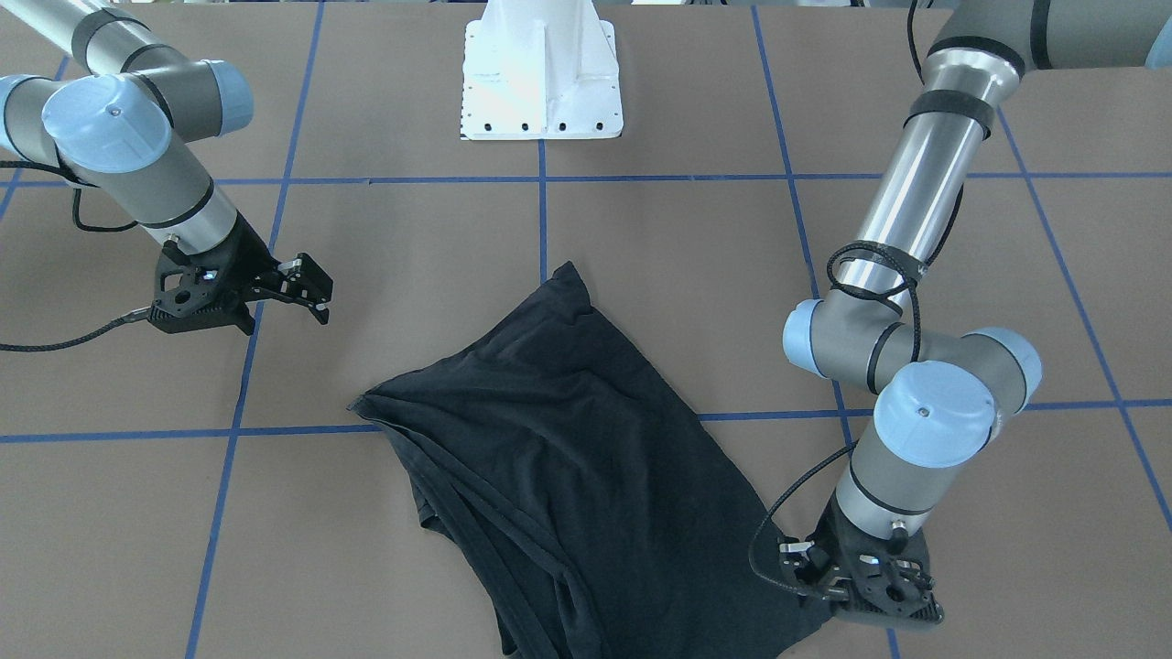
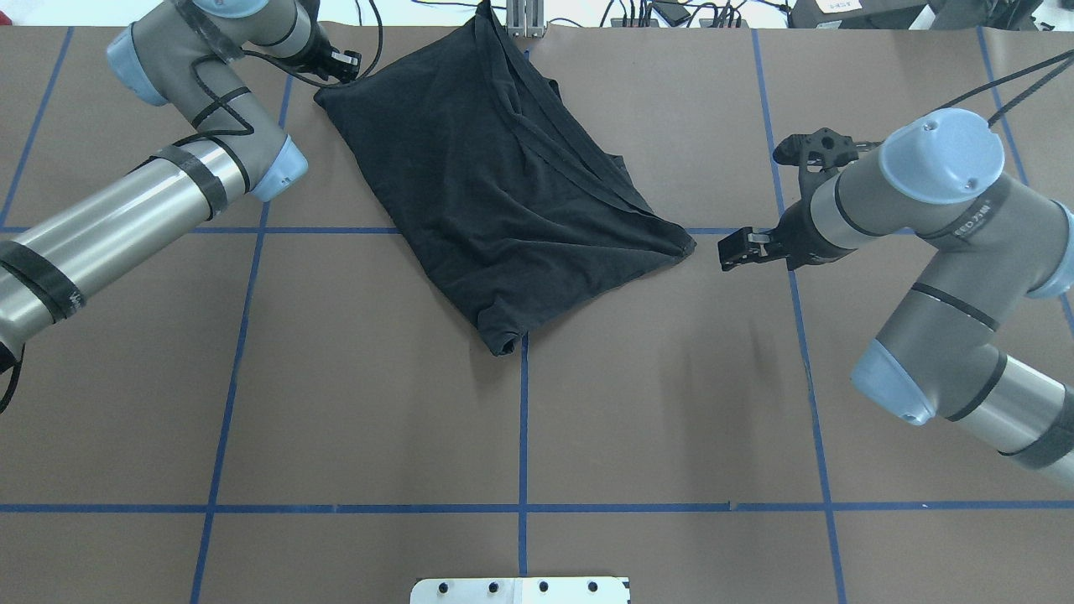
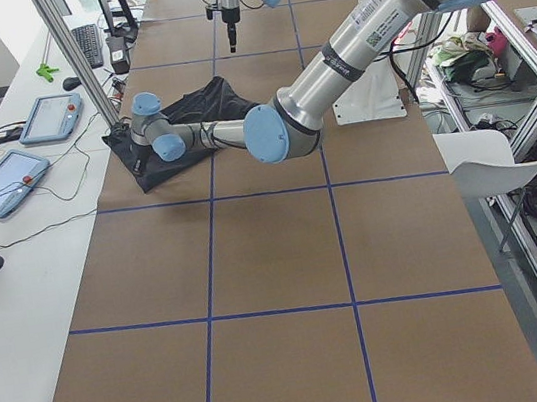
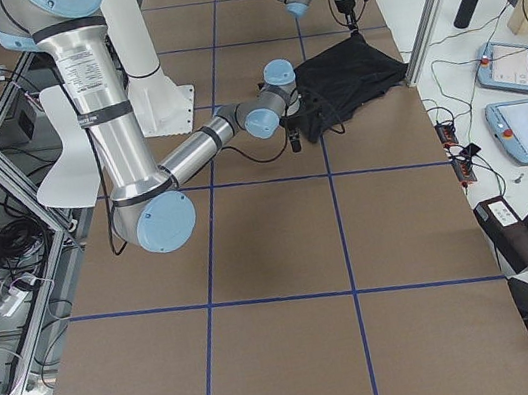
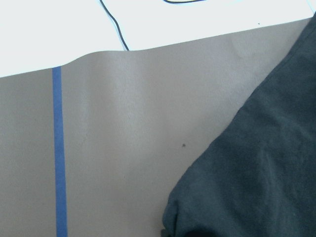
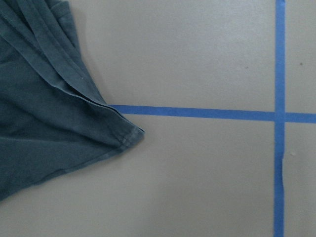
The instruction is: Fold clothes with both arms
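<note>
Your worktop (image 2: 336,419) is the brown sheet gridded with blue tape. In the overhead view, the left arm (image 2: 126,218) reaches toward 11 o'clock and the right arm (image 2: 948,243) comes in from 4 o'clock.

The black T-shirt (image 2: 503,184) lies flat and partly doubled over itself toward 12 o'clock, reaching the far edge. No print is showing. Its long axis runs roughly from 11 to 5 o'clock, so it sits skewed to the tape lines.

The left tool (image 2: 340,63) is at the shirt's 10 o'clock corner, touching or just over the cloth. You cannot tell from these views whether it is clamped on the fabric, and its wrist camera shows only the hem edge.

The right tool (image 2: 738,250) holds nothing, and its jaws look wide open.

The next move seems to turn on the pointed corner (image 2: 686,245). It lies at 9 o'clock from the right tool, just beside it but not touching, on a blue line. The right arm is the nearer one, so I judge a short reach toward 9 o'clock would take it.
</note>
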Controlling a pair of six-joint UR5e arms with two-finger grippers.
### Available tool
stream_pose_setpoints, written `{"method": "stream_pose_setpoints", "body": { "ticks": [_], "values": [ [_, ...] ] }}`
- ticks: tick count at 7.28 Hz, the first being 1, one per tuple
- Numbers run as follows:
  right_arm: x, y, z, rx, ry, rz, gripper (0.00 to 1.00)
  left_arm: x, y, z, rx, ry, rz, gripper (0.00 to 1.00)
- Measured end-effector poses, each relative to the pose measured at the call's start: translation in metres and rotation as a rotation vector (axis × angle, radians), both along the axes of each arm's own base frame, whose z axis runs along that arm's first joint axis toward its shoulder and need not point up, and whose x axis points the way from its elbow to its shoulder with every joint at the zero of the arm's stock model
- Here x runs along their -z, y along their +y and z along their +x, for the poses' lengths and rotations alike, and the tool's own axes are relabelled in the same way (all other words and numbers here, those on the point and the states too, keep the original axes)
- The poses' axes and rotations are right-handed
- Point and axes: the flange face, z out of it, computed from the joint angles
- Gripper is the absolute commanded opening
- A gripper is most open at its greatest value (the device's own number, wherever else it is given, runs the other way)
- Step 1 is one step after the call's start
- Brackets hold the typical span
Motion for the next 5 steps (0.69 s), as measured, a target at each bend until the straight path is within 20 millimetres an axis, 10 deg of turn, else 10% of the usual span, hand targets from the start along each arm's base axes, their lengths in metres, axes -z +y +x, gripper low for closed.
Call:
{"method": "stream_pose_setpoints", "body": {
  "ticks": [5],
  "values": [
    [0.069,-0.121,-0.112,-0.055,-0.015,0.038,1.00,-0.014,0.062,-0.033,-0.038,0.126,0.014,1.00]
  ]
}}
